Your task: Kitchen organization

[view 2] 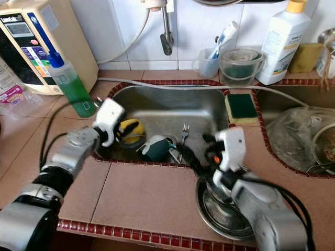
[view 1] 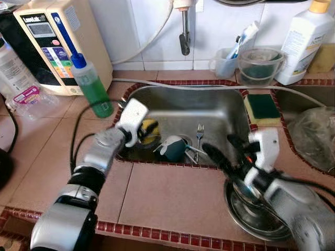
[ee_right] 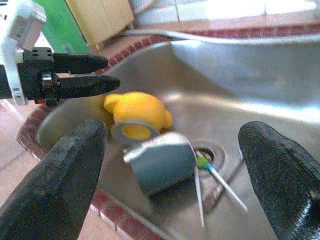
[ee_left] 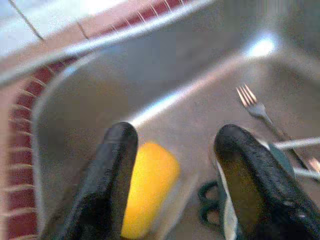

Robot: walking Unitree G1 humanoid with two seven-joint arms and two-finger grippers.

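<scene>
Where the tiled counter [view 1: 172, 193] meets the wall at far left stands a beige appliance [view 1: 55, 44], a green-filled squeeze bottle [view 1: 91, 86] just before it; left gripper [ee_left: 175, 170] hangs over the left end of the steel sink [view 1: 209, 107], fingers spread wide, holding nothing, above a yellow cup [ee_right: 135, 115]; beside that cup a teal mug [ee_right: 162, 165] lies on its side near the drain; a fork [view 1: 199, 134] rests further back; right gripper [ee_right: 170, 185] sits at the sink's front rim, fingers also wide apart, empty; steel bowl [view 1: 251, 214] on the counter beneath the right arm; green-and-yellow sponge [view 1: 261, 108] on the ledge right of the sink.
</scene>
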